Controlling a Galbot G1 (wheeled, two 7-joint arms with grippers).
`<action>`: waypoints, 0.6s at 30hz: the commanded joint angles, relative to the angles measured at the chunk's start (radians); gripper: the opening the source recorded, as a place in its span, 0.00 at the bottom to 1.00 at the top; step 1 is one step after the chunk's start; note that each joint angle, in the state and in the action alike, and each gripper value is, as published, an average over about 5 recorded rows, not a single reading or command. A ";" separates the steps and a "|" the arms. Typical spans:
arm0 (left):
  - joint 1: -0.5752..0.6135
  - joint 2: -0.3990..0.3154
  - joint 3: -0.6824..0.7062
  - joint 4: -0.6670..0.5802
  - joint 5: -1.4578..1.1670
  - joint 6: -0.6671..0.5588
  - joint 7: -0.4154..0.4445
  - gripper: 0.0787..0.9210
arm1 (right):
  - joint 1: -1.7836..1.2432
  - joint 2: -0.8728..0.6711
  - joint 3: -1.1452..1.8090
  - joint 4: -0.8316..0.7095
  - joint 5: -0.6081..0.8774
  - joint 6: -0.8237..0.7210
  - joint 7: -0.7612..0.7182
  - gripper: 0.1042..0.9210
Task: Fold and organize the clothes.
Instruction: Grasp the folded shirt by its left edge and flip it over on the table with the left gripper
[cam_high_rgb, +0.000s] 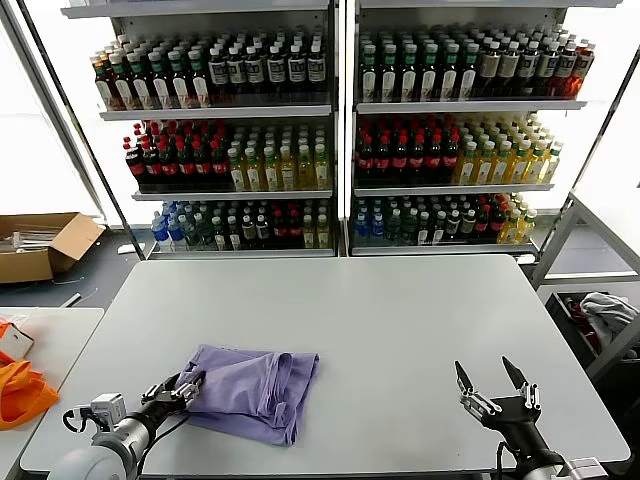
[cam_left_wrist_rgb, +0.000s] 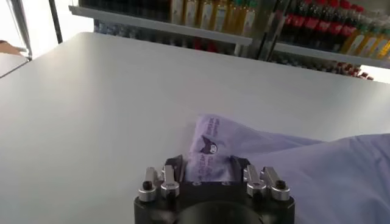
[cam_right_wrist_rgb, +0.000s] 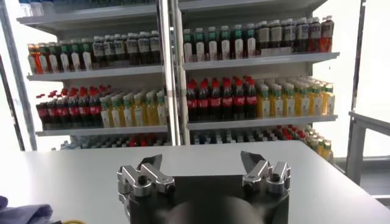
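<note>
Head view: high, looking forward and down over the whole worktop (cam_high_rgb: 400, 330) toward the bottle shelves (cam_high_rgb: 340, 130). Left wrist view: low, close behind the left claw (cam_left_wrist_rgb: 207, 167), skimming the worktop. Right wrist view: level, behind the right claw (cam_right_wrist_rgb: 201, 164), facing the shelves. Shared by all: worktop and shelves.

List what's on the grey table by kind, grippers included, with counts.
Lavender thin-fabric T-shirt with dark printed graphic: 1, left edge between the left gripper's fingers
Left gripper: 1, at the shirt's edge
Right gripper: 1, open, over bare grey table
Total: 3
</note>
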 joint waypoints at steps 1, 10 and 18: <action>0.003 -0.011 0.019 0.013 0.025 -0.010 0.051 0.45 | -0.010 0.002 0.002 0.001 0.007 0.003 -0.003 0.88; -0.013 -0.026 -0.085 0.035 -0.009 -0.063 0.065 0.15 | -0.028 0.007 0.010 0.006 0.019 0.011 -0.003 0.88; 0.006 -0.005 -0.410 0.071 -0.130 -0.090 0.063 0.05 | -0.025 0.004 0.015 0.003 0.028 0.013 -0.001 0.88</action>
